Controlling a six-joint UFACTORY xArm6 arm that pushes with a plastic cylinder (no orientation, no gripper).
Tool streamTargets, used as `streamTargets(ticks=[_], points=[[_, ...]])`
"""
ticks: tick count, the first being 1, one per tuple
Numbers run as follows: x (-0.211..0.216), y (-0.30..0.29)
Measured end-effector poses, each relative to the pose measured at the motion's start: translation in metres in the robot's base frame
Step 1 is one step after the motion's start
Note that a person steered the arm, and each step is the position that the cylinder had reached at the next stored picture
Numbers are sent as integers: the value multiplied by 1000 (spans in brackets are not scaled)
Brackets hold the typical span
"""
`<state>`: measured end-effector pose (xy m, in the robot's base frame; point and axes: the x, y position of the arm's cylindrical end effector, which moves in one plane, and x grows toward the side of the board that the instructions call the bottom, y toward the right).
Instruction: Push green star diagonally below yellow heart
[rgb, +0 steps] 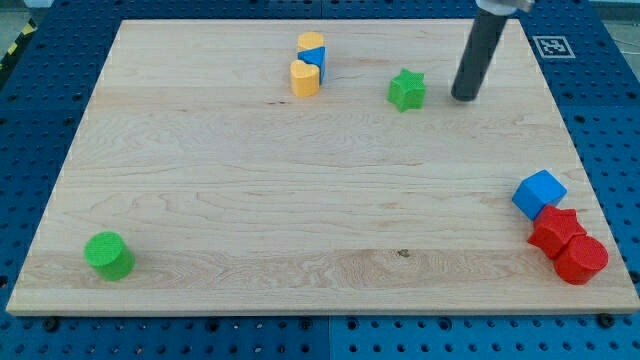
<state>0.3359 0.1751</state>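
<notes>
Nearest the camera sits a green plastic cylinder (109, 255), far toward the view's bottom-left from the green plastic star (406, 90) on the wooden desk (300, 200). No claw exists on this arm (so nothing is clenched or released); my tip (464, 97) stands just right of the star, apart from it. Left of the star sit the yellow plastic heart (304, 77) and a blue triangle and a yellow block (313, 52) behind it. A straight leftward push risks ramming the star into the heart, or it may spin off sideways.
</notes>
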Motion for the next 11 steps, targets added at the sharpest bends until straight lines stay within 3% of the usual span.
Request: streamTargets(ticks=[1,3,11], points=[[-18,-11],[-13,-36],[62,-87]])
